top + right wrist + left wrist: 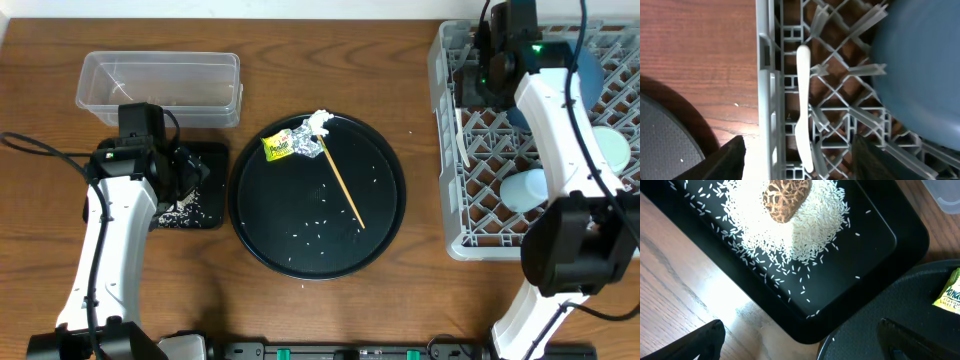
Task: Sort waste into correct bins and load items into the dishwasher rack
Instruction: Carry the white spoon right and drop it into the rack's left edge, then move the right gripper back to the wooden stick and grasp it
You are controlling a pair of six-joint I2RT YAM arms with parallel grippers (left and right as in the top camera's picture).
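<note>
A shallow black tray (880,230) holds white rice grains (810,225) and a brown food lump (786,200). My left gripper (802,342) hangs open over that tray's near corner, holding nothing. On the round black tray (380,215) lie a yellow wrapper (280,147), crumpled foil and tissue (315,127) and scattered rice. The white spoon (804,115) lies on the grey dishwasher rack (765,75), along its left wall. Above it, my right gripper (802,160) is open, its fingers clear of the spoon on both sides. A dark blue bowl (920,65) sits in the rack.
The clear tub (160,85) stands at the back left, behind the black tray. A thin wooden stick (342,188) lies across the round tray. Two light cups (525,188) sit in the rack beside my right arm.
</note>
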